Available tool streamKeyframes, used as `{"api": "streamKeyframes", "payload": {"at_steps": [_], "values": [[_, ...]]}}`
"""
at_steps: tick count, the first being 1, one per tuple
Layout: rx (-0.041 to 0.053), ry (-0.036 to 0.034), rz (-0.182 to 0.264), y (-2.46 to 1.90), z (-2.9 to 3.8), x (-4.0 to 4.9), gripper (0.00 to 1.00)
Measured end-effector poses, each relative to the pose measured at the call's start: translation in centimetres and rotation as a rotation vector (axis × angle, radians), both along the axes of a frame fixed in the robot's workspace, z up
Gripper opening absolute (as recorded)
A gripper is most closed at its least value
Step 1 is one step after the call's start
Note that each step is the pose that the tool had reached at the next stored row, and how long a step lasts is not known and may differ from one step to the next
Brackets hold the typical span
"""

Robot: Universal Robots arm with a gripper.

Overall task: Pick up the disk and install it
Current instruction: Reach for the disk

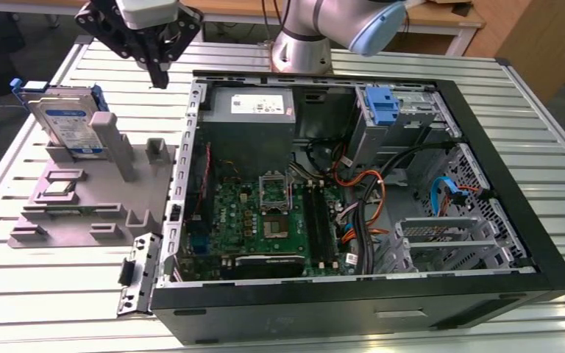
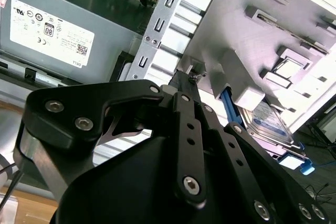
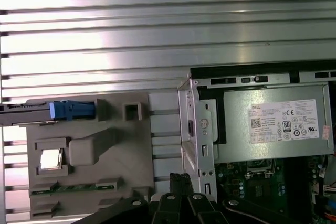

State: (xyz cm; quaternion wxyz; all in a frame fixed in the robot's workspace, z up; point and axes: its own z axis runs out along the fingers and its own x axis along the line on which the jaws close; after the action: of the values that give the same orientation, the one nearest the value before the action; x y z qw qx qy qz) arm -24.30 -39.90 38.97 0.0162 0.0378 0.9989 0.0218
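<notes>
Exterior view's left: the disk [image 1: 70,121] stands on edge in a slot of the grey stand [image 1: 76,202], untouched. The gripper [image 1: 158,79] hangs above and just to the right of it, near the rear corner of the computer case [image 1: 361,309], with its jaws together and holding nothing. Pick-up is judged not begun. Done well, it calls for jaws parted wide, squared over the disk's top edge, closing on the blue frame, then a straight lift clear of the slot. Surface: ribbed metal table [image 1: 47,294], level, carrying stand and case. Room: wooden furniture [image 1: 543,37] behind.
</notes>
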Motion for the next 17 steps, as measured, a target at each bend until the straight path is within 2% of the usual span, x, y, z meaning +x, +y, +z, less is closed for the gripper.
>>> {"api": "streamKeyframes", "payload": {"at_steps": [17], "values": [[0.0, -0.0002, 0.0, 0.0, -0.19, -2.35, 0.1]]}}
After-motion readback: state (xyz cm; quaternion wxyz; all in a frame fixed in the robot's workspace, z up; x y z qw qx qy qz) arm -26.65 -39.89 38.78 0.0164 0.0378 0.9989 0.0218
